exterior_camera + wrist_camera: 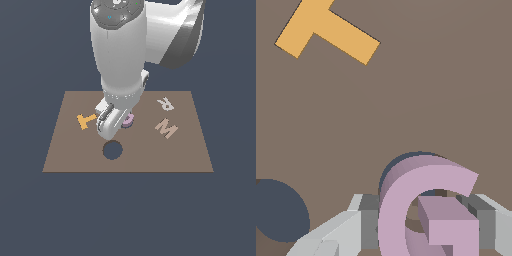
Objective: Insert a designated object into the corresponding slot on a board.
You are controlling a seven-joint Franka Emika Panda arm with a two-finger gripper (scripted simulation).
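Observation:
The pale pink-lilac "G" piece [428, 210] sits between my gripper's [426, 227] grey fingers [368, 222], one on each side of it. The gripper is shut on the piece. A thin dark edge of the G-shaped slot [392, 167] shows just behind and under the piece, so the piece stands over the slot; I cannot tell how deep it sits. In the exterior view the gripper [120, 125] is low over the middle of the brown board [165, 155], and only a bit of the piece [129, 120] shows beside the hand.
An orange "T" [86, 120] lies on the board at the exterior view's left of the gripper, and also shows in the wrist view [326, 32]. A beige "M" [166, 128] and a pale letter [165, 103] lie at the right. A round dark hole [112, 150] is just in front of the gripper.

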